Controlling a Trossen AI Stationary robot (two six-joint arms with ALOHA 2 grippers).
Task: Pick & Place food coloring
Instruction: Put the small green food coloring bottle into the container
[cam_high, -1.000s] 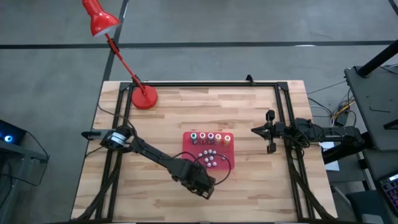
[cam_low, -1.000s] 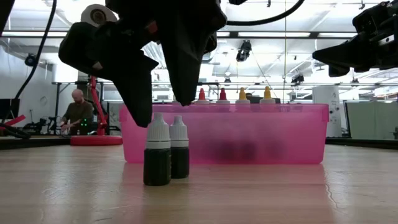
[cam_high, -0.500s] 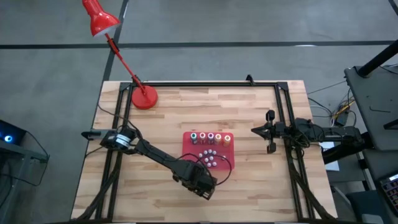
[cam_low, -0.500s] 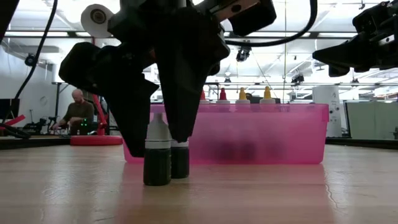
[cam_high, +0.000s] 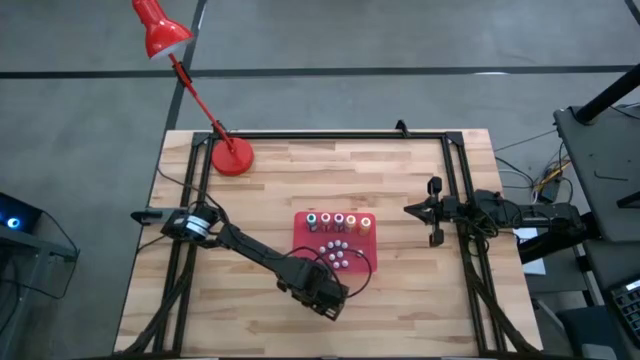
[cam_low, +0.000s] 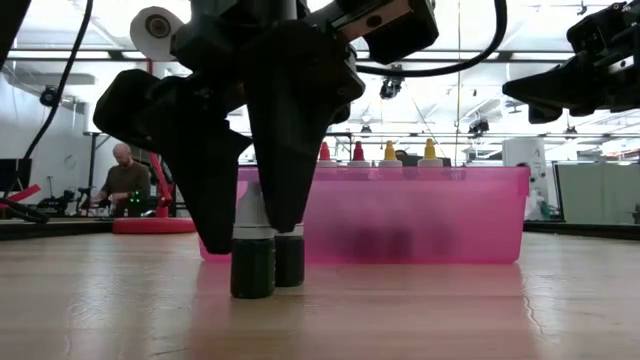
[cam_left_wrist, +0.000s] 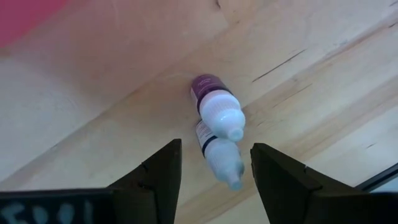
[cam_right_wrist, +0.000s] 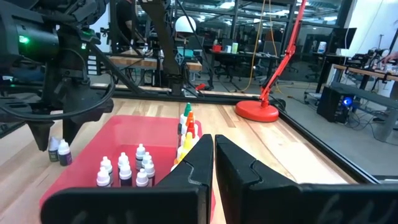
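On the wooden worktop, just outside the near-left corner of a pink tray, two small dark bottles with pale caps stand upright, touching or nearly touching. The left end effector hangs over them with its two dark fingers spread apart, one on each side of the nearer bottle, so the cap sits in the gap; the fingers do not yet press on it. This looks like the final lining-up before a grasp, and the wide gap is probably there to clear the cap on the way down. Because the second bottle stands so close behind the first, closing could nudge or tip it. The pink tray holds more of the set: a row of bottles with green, red, pink, orange and yellow tips stands along its far side, and a cluster of pale-capped bottles fills the near part. Keeping the bottles upright in the tray likely makes each cap easy to reach from above. The two outside the tray appear to be the ones left to bring in, though the direction of the move cannot be told for sure. The right end effector waits well apart at the worktop's right side, fingers pressed together and holding nothing. A red desk lamp stands at the far-left corner. A person sits in the room beyond.
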